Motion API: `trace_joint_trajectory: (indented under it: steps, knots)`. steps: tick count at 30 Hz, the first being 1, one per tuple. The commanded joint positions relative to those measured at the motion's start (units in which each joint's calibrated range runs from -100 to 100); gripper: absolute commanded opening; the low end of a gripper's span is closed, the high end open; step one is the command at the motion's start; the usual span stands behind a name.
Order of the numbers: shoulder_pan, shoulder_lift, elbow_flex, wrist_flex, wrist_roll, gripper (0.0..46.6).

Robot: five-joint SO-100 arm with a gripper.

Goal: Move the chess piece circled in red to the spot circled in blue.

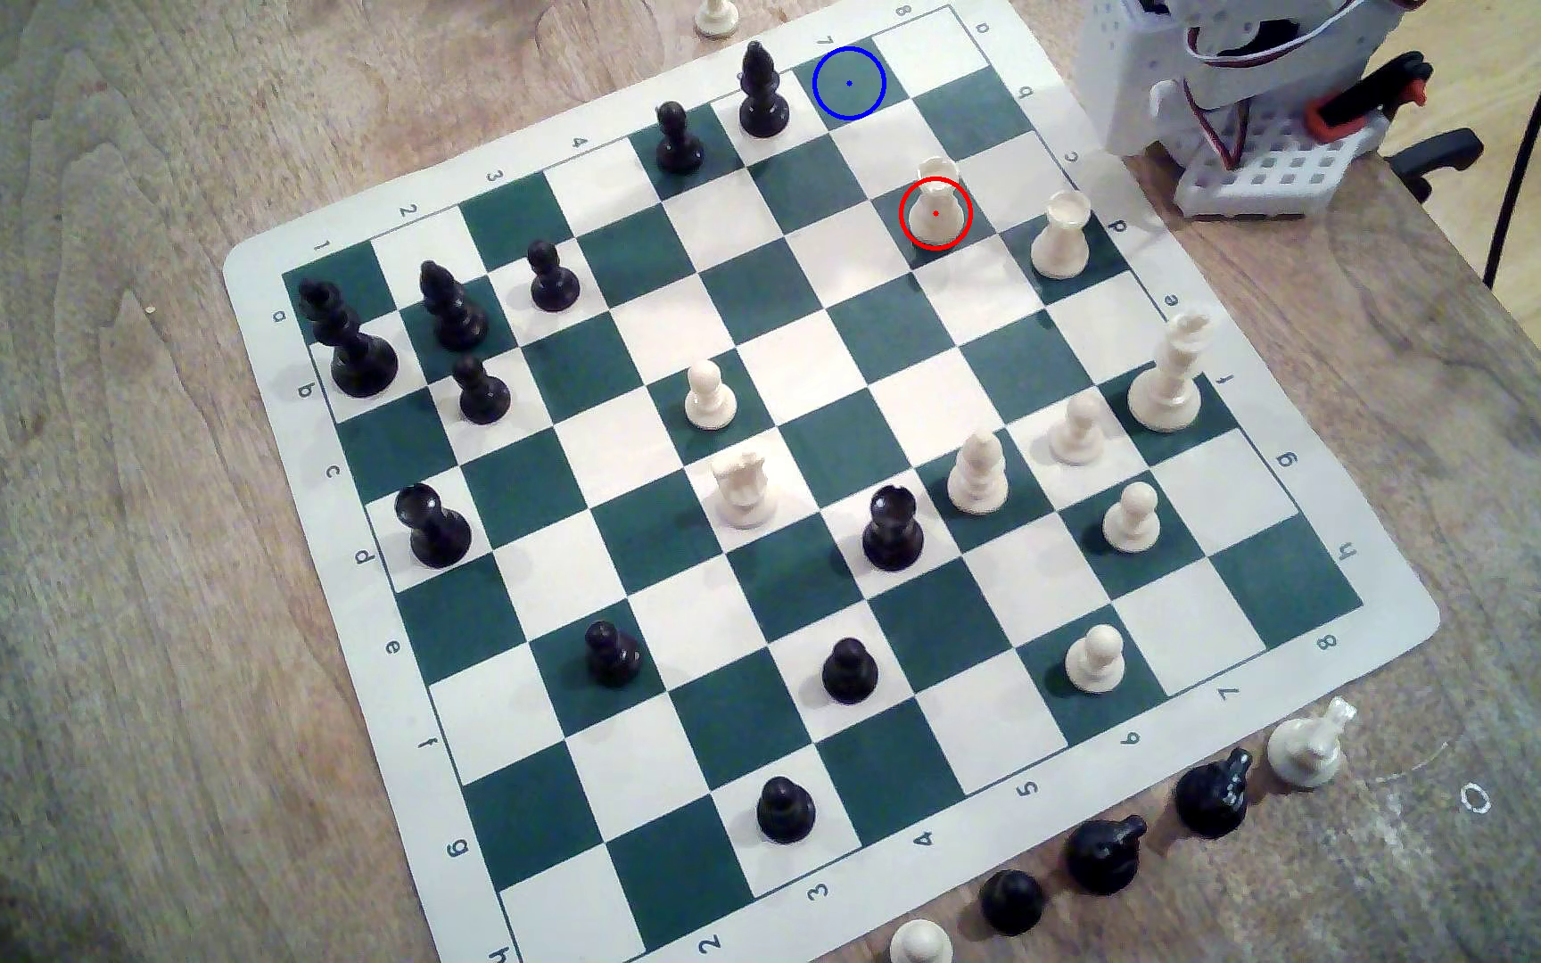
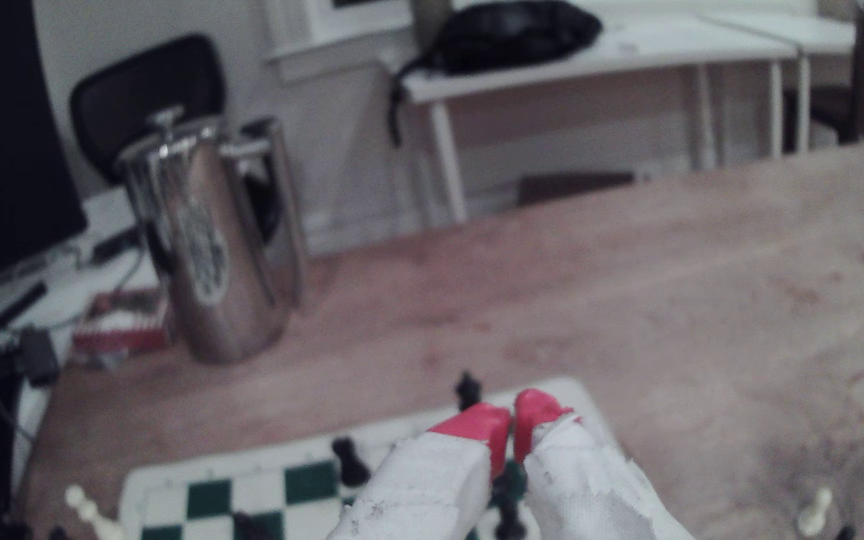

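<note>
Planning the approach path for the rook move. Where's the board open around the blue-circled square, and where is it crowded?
The blue-circled square is bare, as are the squares between it and the red-circled rook. Tight spots: a black bishop stands on the square next to the target on the exterior view's left, and another cream rook stands close on the red-circled rook's right. The gripper is closed and carries nothing.

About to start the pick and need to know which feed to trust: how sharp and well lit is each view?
Exterior view: sharp enough, evenly lit, soft shadows; the red-circled rook and blue-circled spot read clearly. Wrist view: dim and blurred throughout; the gripper with its red-tipped fingers is soft-edged, and the metal pot carries smeared reflections.
</note>
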Motion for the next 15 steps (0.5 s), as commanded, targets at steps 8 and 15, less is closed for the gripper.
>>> trace_joint_trajectory:
  steps: [8,15]
  knots:
    - [-7.3,13.82,-10.66,27.78,-4.59,0.3]
    - [-8.71,23.84,-9.39,32.94,-5.47,4.7]
